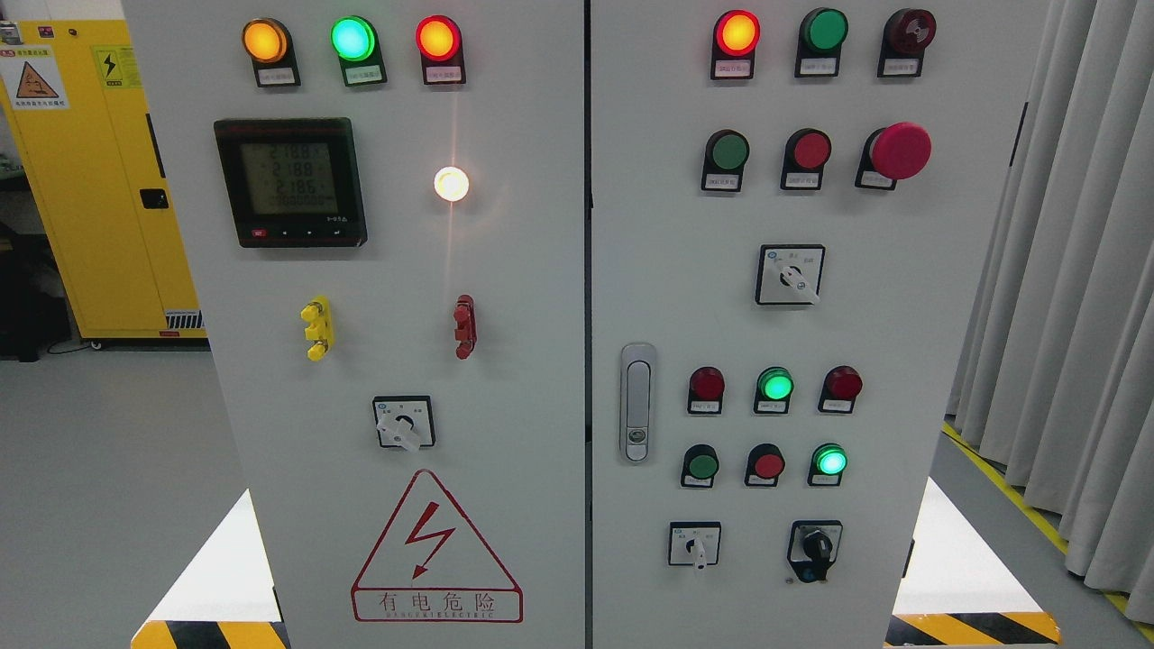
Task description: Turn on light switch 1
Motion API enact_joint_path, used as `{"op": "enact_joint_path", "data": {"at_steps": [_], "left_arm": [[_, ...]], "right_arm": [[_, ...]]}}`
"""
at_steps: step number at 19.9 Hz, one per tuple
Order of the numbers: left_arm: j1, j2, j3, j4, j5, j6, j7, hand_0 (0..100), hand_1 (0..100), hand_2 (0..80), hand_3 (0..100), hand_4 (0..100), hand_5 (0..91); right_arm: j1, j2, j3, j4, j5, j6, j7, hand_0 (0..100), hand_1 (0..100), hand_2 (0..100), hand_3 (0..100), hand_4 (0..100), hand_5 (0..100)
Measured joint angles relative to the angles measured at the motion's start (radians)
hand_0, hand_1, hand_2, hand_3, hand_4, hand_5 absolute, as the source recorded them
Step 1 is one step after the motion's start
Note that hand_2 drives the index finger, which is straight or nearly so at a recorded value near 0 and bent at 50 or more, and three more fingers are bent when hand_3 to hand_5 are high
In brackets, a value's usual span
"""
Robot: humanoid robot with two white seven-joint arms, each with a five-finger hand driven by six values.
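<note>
Striped yellow and black corners [194,634] lowest and closest, under a big grey cabinet [505,379] with two doors. Just above, a red warning triangle [436,550] with a lightning bolt.

No robot hand anywhere, left or right, so no telling open, closed or holding. Nothing being touched on the doors. Looks like the very start, with all the reaching and turning still to do.

Hard to pick out light switch 1 among the knobs, with the little labels too small to read. Four turn knobs on show:
- a left-door knob [403,424], white
- a top knob [789,275], white, high on the right door
- a small white knob [694,543] low down
- a black knob [816,550] beside that

All small, with thin handles, so likely in need of a careful pinch and twist. No way to call any of them near or far from a robot hand, with none to see.

Lots of round lamps glowing, among them a bright white lamp [451,184] on the left door.
</note>
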State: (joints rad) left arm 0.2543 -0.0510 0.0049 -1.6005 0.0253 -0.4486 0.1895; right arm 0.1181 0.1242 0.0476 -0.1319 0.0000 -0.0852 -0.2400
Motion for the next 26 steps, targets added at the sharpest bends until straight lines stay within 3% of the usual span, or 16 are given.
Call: {"op": "enact_joint_path", "data": {"at_steps": [6, 7, 9, 11, 13, 17, 23, 26], "left_arm": [[0.045, 0.021, 0.010, 0.359, 0.039, -0.140, -0.108, 0, 37, 18.5, 32, 47, 21.0], [0.047, 0.024, 0.009, 0.422, 0.041, -0.143, -0.139, 0, 37, 10.5, 24, 39, 10.0], [0.048, 0.028, 0.006, 0.549, 0.043, -0.147, -0.188, 10, 36, 2.7, 13, 30, 0.0], [0.045, 0.032, 0.005, 0.669, 0.044, -0.110, -0.219, 14, 36, 0.0, 10, 25, 0.0], [0.037, 0.035, -0.005, 0.776, 0.044, -0.044, -0.236, 19, 35, 0.0, 1, 17, 0.0], [0.015, 0.040, -0.047, 0.957, 0.042, 0.110, -0.259, 20, 33, 0.0, 0, 0, 0.0], [-0.038, 0.045, -0.096, 1.154, 0.040, 0.282, -0.344, 22, 23, 0.0, 0, 0, 0.0], [-0.067, 0.046, -0.112, 1.220, 0.040, 0.329, -0.359, 21, 20, 0.0, 0, 0, 0.0]], "right_arm": [[0.000, 0.000, 0.000, 0.000, 0.000, 0.000, 0.000, 0, 50, 4, 0, 0, 0], [0.000, 0.000, 0.000, 0.000, 0.000, 0.000, 0.000, 0, 50, 4, 0, 0, 0], [0.000, 0.000, 0.000, 0.000, 0.000, 0.000, 0.000, 0, 50, 4, 0, 0, 0], [0.000, 0.000, 0.000, 0.000, 0.000, 0.000, 0.000, 0, 50, 4, 0, 0, 0], [0.000, 0.000, 0.000, 0.000, 0.000, 0.000, 0.000, 0, 50, 4, 0, 0, 0], [0.000, 0.000, 0.000, 0.000, 0.000, 0.000, 0.000, 0, 50, 4, 0, 0, 0], [0.000, 0.000, 0.000, 0.000, 0.000, 0.000, 0.000, 0, 50, 4, 0, 0, 0], [0.000, 0.000, 0.000, 0.000, 0.000, 0.000, 0.000, 0, 50, 4, 0, 0, 0]]}}
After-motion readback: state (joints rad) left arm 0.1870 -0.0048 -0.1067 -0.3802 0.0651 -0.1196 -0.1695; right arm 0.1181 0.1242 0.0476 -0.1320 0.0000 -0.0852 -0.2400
